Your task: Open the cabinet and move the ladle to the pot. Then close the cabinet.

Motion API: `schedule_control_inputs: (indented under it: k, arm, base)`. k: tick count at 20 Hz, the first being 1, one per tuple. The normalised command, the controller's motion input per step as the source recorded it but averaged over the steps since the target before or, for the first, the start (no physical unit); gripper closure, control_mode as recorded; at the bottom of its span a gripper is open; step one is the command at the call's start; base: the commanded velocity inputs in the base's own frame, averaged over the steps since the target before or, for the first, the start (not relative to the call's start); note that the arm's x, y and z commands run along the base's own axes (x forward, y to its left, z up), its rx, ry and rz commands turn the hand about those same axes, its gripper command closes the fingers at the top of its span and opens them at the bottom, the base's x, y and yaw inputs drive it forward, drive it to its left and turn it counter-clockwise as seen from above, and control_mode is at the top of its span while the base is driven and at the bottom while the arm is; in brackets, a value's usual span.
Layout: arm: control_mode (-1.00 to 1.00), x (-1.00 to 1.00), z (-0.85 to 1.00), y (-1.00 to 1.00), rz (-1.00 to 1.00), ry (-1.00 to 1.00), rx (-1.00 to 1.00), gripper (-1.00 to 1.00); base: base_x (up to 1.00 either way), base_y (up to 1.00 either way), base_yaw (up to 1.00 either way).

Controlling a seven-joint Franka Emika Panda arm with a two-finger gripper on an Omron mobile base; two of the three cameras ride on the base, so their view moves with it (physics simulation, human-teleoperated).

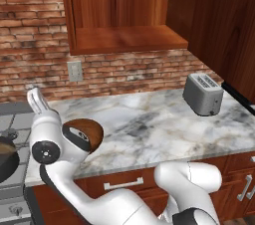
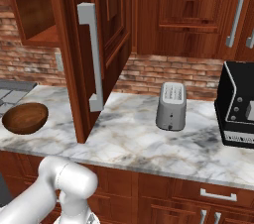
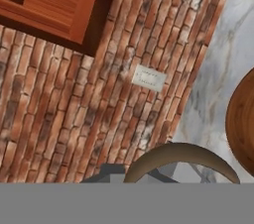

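Ladle (image 3: 181,156) looks like it's with my hand (image 1: 38,100): in the hand view its curved grey-brown handle arcs right at the bottom edge, so I'm judging the hand is clamped on it, though the fingertips themselves are hidden. Cabinet (image 1: 124,40) is open, shelf bare, door (image 2: 94,44) swung out over the surface (image 1: 149,119). Pot (image 1: 7,158) sits low at the left on the stove, just beside my arm. Worries: the ladle is long and thin, so it could twist in the grip and miss the pot, or clip the wooden bowl (image 2: 25,117) nearby. Door still needs closing too.
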Motion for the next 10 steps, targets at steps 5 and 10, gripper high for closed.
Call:
schedule_control_inputs:
  k: [5, 10]
  arm:
    - [-1.0, 0.14, -0.25, 0.0, 0.0, 0.02, -0.01, 1.0]
    - [-1.0, 0.17, -0.1, 0.0, 0.0, 0.0, 0.0, 1.0]
  base:
    - [0.0, 0.0, 0.0]
    - [0.0, 0.0, 0.0]
